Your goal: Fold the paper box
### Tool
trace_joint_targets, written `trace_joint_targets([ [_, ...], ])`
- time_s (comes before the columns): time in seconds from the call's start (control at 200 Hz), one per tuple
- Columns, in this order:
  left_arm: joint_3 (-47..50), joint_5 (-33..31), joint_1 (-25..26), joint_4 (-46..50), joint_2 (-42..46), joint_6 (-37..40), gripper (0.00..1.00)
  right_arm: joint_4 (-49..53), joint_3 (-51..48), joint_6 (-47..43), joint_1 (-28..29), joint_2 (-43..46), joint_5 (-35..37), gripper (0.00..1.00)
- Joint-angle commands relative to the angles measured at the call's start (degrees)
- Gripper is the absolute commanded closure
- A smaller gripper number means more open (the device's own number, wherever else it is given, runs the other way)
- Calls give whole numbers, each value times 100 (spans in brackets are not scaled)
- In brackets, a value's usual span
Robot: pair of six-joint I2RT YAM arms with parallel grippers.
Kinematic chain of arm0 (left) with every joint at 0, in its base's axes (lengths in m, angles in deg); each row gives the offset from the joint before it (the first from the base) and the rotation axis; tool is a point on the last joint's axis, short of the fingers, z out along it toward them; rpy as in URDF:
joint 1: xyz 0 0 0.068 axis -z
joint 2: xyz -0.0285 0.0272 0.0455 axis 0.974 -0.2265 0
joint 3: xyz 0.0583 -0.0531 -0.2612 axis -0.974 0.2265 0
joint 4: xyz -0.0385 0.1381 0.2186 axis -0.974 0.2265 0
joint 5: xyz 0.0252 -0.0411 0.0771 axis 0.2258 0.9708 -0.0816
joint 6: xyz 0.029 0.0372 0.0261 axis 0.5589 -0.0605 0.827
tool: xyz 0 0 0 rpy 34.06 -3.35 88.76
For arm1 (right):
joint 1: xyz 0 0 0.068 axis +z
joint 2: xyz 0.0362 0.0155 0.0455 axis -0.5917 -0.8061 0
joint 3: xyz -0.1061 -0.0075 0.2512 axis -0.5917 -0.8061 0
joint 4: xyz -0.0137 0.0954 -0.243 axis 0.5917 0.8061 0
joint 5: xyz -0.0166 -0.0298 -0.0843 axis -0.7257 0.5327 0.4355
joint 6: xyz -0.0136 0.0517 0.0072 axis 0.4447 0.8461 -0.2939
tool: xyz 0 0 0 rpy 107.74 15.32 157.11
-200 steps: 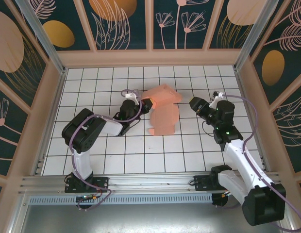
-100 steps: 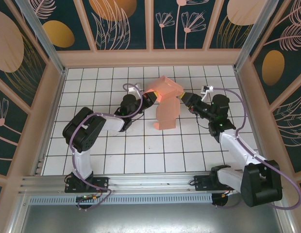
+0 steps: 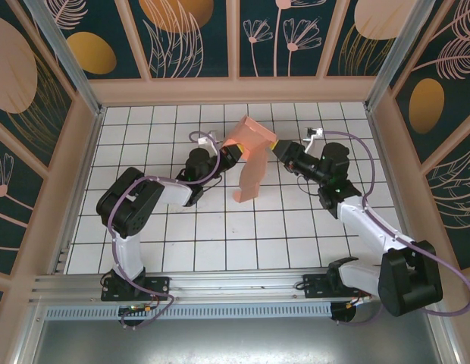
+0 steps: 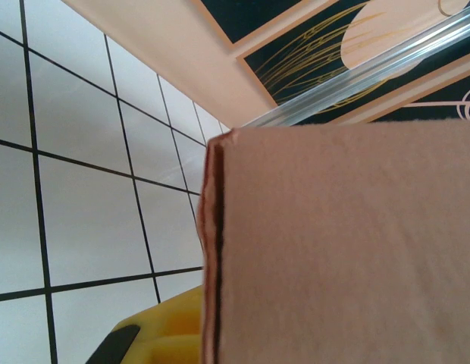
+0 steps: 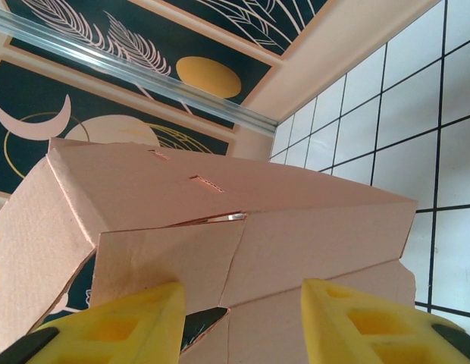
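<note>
The salmon-pink paper box (image 3: 255,144) is held up off the tiled floor, partly folded, with a long panel hanging down toward the near side. My left gripper (image 3: 229,154) is shut on its left edge. In the left wrist view the card (image 4: 349,250) is seen close up, beside one yellow finger (image 4: 155,337). My right gripper (image 3: 279,150) is at the box's right end. In the right wrist view its two yellow fingers (image 5: 106,330) stand apart, open, with the creased flaps of the box (image 5: 242,220) just ahead of them.
White tiled floor (image 3: 182,243) inside a walled cell with patterned panels (image 3: 189,38). Aluminium posts (image 3: 64,53) stand at the back corners. The near rail (image 3: 220,292) carries both arm bases.
My right gripper has swung left up to the box's right end, its jaws narrowing a little. The box has risen and turned, and its hanging panel has swung leftward.
</note>
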Motion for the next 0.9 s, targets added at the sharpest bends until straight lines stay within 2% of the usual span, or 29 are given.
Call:
trace_joint_targets([
  [0.0, 80, 46, 63, -114, 209, 292, 100, -202, 164, -48, 140, -20, 42, 53],
  [0.16, 48, 19, 59, -107, 153, -19, 100, -407, 83, -206, 218, -44, 9, 46],
  [0.33, -78, 67, 55, -139, -70, -581, 100, -469, -187, -473, 89, 407, 400, 43],
  [0.405, -102, 73, 54, -69, -119, -494, 100, 238, 109, -984, 87, 407, 499, 37],
  [0.49, -121, 157, 60, -44, -117, -317, 100, 657, 324, -1267, 45, 255, 510, 35],
  [0.671, -53, 148, 63, 185, 21, -43, 100, 346, 471, -945, -280, 54, 239, 35],
  [0.896, 3, 195, 61, 226, 51, -22, 100, 515, 703, -1085, -504, 119, 165, 34],
])
